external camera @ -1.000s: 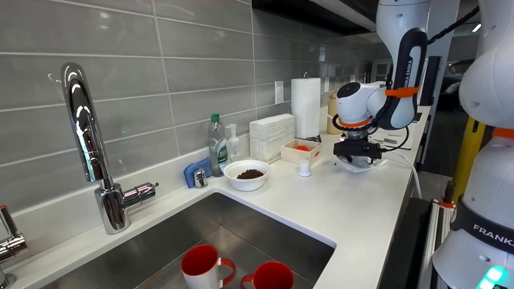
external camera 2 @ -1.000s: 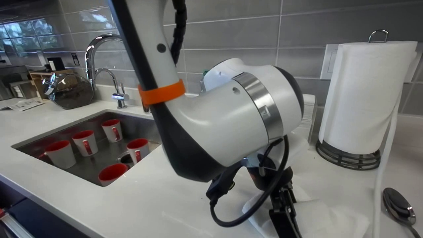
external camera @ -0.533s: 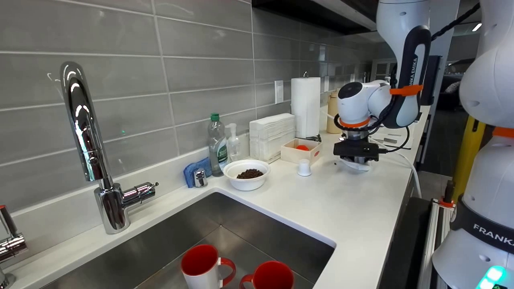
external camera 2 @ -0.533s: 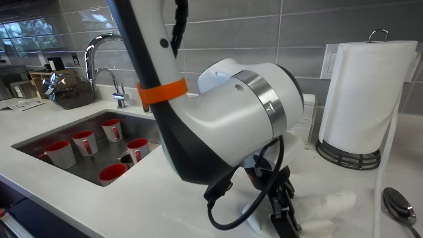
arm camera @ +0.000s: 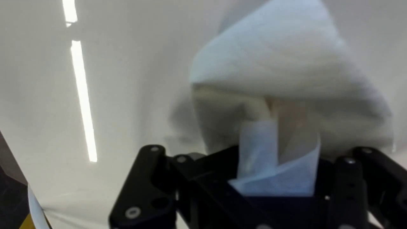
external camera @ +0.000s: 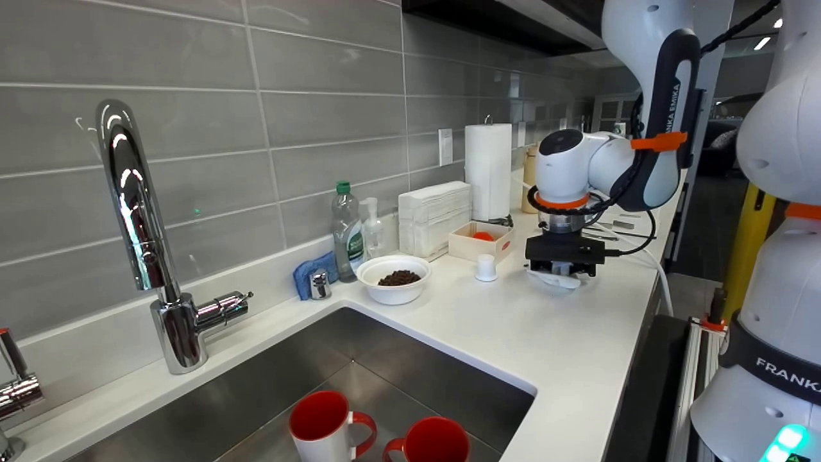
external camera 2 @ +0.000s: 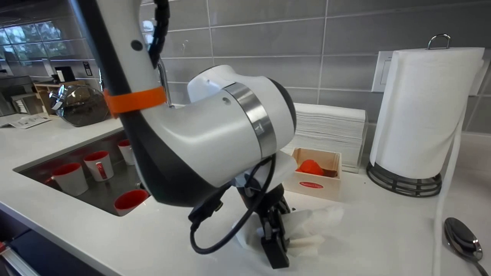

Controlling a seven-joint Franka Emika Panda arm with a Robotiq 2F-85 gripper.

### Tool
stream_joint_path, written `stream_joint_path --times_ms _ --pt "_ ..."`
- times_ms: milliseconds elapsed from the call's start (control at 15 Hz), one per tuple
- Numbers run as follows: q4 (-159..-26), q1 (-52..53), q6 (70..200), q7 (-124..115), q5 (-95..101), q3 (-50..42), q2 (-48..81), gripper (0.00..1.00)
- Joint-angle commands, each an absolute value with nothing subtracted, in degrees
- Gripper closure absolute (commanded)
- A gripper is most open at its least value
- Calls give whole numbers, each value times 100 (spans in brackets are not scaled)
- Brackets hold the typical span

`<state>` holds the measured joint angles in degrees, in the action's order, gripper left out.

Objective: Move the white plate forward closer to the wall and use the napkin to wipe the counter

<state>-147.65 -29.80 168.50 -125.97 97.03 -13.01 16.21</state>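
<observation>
In an exterior view, from the sink, along the bench; in an exterior view, close by the arm, facing the wall; sink and paper-towel roll in both; wrist view, near, down past claw onto napkin

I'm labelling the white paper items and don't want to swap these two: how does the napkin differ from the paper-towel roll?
The napkin is crumpled into uneven folds, while the paper-towel roll is a neat cylinder. The napkin is gripped in the end effector, low at the counter; the paper-towel roll stands upright on a dark base. The napkin looks much smaller than the paper-towel roll. Both are white.
</observation>
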Motion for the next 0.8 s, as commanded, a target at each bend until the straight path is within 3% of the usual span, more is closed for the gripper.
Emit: stream_joint_path --times_ms 0,733 --pt "-15310 -2733 16934 -12841 9847 -1023 1303 100" --pt "-15485 -1732 17102 -12694 9016 490 1287 100"
